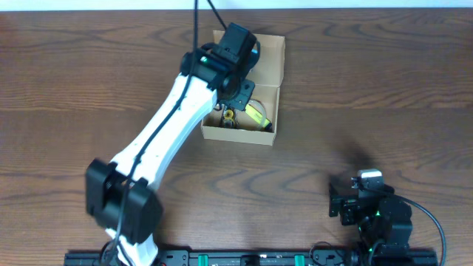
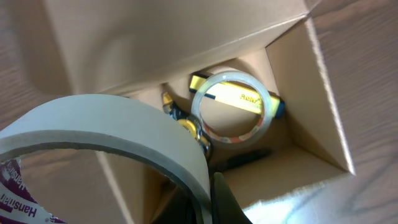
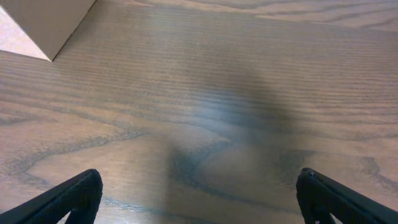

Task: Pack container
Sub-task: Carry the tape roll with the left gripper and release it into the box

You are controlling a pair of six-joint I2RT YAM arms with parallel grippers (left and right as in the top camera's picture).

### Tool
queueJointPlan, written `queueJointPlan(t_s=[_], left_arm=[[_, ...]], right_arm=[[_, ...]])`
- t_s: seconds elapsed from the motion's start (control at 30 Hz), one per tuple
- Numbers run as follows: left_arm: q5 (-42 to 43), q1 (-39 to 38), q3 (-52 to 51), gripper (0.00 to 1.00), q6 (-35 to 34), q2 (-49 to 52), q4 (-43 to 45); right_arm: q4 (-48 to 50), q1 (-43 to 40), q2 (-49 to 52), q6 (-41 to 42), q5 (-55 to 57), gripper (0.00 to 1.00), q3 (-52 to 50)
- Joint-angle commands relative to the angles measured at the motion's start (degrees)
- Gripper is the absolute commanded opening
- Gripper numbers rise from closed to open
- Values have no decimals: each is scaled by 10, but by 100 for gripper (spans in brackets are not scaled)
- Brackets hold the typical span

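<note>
The tan cardboard container point(image 1: 267, 134) stands at the back middle of the table with its flap lid point(image 1: 272, 58) open. My left gripper point(image 1: 235, 87) hangs over its open top, shut on a big roll of cream masking tape point(image 2: 118, 134). In the left wrist view the container's inside point(image 2: 311, 124) holds a clear tape roll point(image 2: 233, 107), a yellow marker point(image 2: 239, 98) and a small yellow-and-metal item point(image 2: 186, 124). My right gripper point(image 3: 199, 196) is open and empty low over the bare wood at the front right.
The wooden table point(image 1: 369, 96) spreads all around the container. A corner of the container point(image 3: 43, 25) shows at the top left of the right wrist view. The right arm's base point(image 1: 377, 214) sits at the front right edge.
</note>
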Motion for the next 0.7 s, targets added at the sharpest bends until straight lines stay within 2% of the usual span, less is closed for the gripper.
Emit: queueJointPlan(t_s=[0.0, 0.67], left_arm=[[31, 4, 25, 6, 26, 33, -4], [79, -17, 25, 6, 37, 144, 4]], right_arm=[[-1, -4, -3, -8, -2, 99, -5], [-1, -4, -3, -8, -2, 99, -5]])
